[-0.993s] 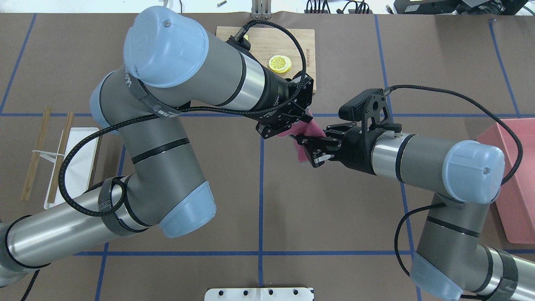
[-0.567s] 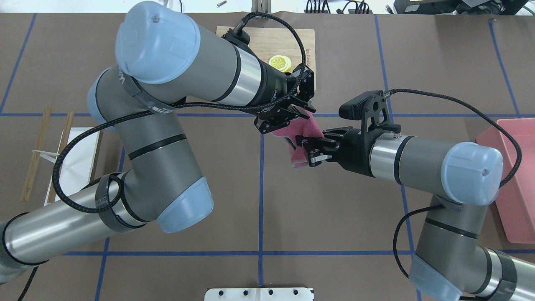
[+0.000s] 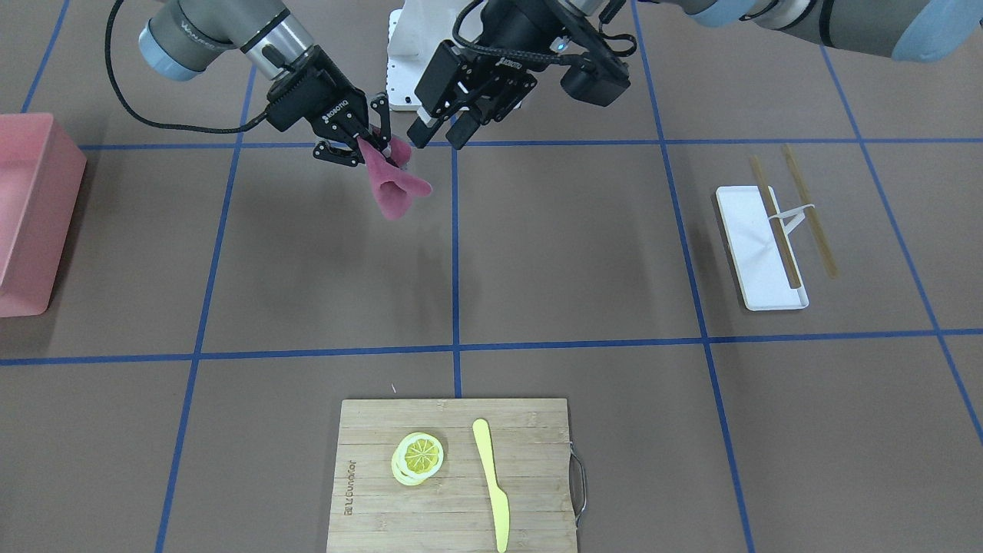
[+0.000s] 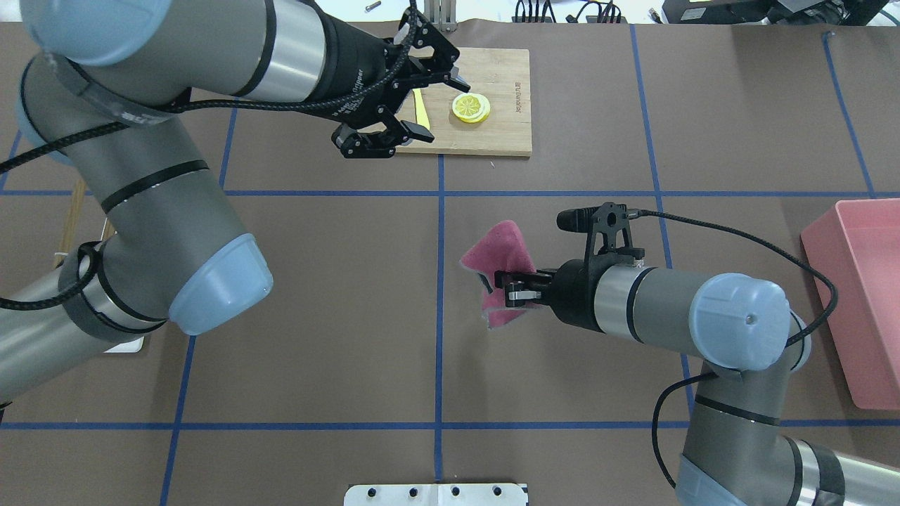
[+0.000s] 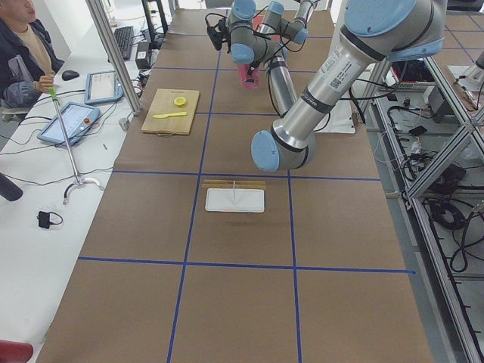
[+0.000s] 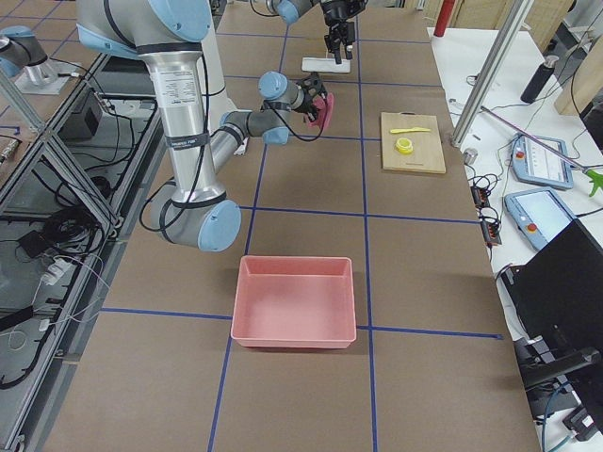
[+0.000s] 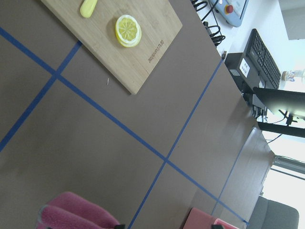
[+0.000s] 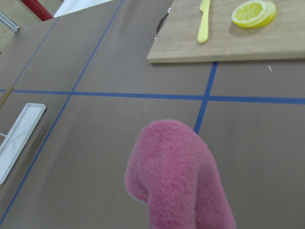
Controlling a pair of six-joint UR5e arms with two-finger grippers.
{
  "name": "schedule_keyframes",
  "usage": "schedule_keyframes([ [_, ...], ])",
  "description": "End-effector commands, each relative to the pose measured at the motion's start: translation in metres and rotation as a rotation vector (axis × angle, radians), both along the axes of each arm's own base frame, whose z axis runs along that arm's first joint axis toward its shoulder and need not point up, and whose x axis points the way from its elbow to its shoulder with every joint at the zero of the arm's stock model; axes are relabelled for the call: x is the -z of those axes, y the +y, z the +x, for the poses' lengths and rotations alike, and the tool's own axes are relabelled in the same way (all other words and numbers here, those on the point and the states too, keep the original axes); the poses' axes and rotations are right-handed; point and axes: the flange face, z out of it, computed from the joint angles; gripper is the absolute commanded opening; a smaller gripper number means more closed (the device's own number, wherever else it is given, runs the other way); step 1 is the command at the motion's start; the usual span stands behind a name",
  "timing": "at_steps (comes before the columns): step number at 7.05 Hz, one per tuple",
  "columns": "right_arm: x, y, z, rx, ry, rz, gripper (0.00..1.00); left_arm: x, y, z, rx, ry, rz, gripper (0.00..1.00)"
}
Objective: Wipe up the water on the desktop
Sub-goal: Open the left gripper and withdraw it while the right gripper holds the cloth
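Observation:
The desktop (image 4: 316, 281) is matte brown with blue tape lines; I see no water on it. My right gripper (image 4: 496, 287) is shut on a pink cloth (image 4: 500, 246) and holds it above the desktop right of the centre line. The cloth hangs from the gripper (image 3: 375, 151) in the front view (image 3: 395, 190) and shows in the lower middle of the right wrist view (image 8: 183, 176). My left gripper (image 4: 434, 102) is open and empty, raised over the bare desktop between the cutting board and me, apart from the cloth. In the front view it (image 3: 438, 138) is just right of the cloth.
A bamboo cutting board (image 4: 503, 130) with a lemon slice (image 4: 471, 107) and a yellow knife (image 3: 490, 480) lies at the far centre. A pink bin (image 4: 865, 302) stands at the right. A white tray (image 3: 756, 246) with chopsticks lies on the left side.
The left gripper has let go of the cloth, opened and drawn back toward the cutting board. The right gripper kept the cloth and moved nearer the robot.

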Motion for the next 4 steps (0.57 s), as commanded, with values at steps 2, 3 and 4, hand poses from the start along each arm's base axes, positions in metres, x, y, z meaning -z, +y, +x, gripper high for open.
schedule_keyframes([
  [2,-0.015,0.039,-0.044,0.017,0.125,-0.103,0.0,-0.066,-0.033,-0.075,0.006,-0.15,0.184,0.95],
  [3,-0.019,0.05,-0.052,0.013,0.162,-0.114,0.0,-0.095,-0.049,-0.108,0.015,-0.202,0.209,0.97],
  [4,-0.016,0.056,-0.051,0.012,0.214,-0.156,0.0,-0.125,-0.059,-0.137,-0.003,-0.262,0.265,0.97],
])
